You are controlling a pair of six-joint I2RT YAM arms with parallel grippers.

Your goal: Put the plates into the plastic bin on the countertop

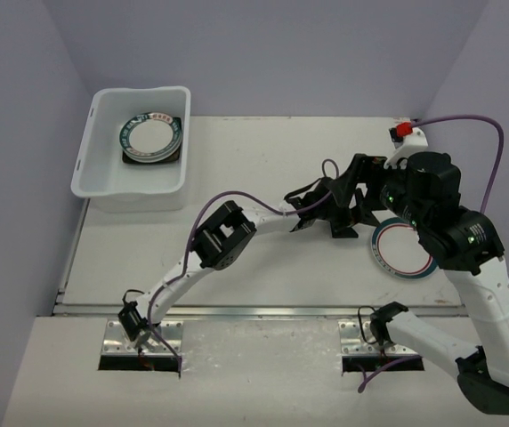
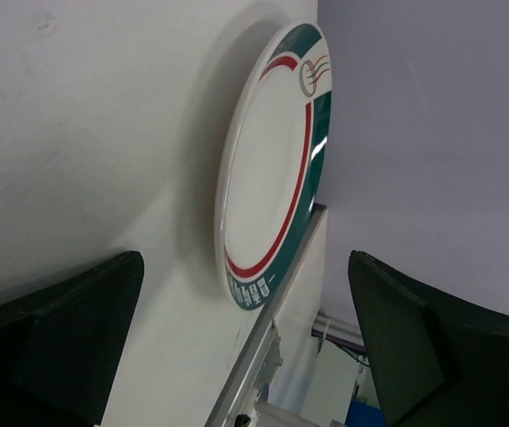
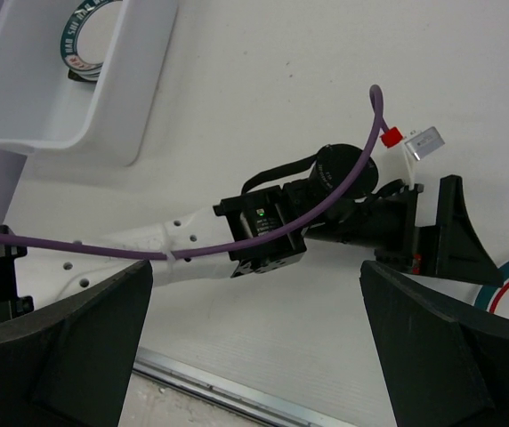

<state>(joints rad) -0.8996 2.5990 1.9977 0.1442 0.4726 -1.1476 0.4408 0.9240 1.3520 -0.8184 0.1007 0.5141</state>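
L fingers (image 2: 59,338): apart, wide gap, nothing between them, nothing touched. L arm (image 1: 223,238) reaches from its base across the counter (image 1: 263,169) toward the R side. 1 round plate (image 2: 272,151) (white, teal outer band, red ring inside, small stamp-like mark and lettering on rim) lies flat on the counter just ahead of the L fingers, in line w/ the gap but clear of both tips. The plate's rim on 1 side sits near the metal strip (image 2: 268,334) at the counter edge. R fingers (image 3: 68,347): also apart, empty, hanging above the counter. In R wrist view the L arm's black wrist and fingers sit between and beyond the R fingers, and only a sliver of the same plate's teal and red rim shows by the R-side finger. In top view the R arm (image 1: 481,294) overlaps that plate's R part, but most of the plate is seen. The R fingers are high above the counter. Plastic bin (image 1: 94,173): well apart from both sets of fingers, at the far L corner of the counter, upright. Inside it: 1 round teal-rimmed plate in bin (image 1: 150,135) resting on top of a dark square plate (image 1: 176,157), of which only edges and corners peek out; whether more plates lie under these, cannot tell. Purple cable (image 3: 339,191) runs along the L arm. Small red and white clip (image 1: 408,133) sits on the R arm's wrist.
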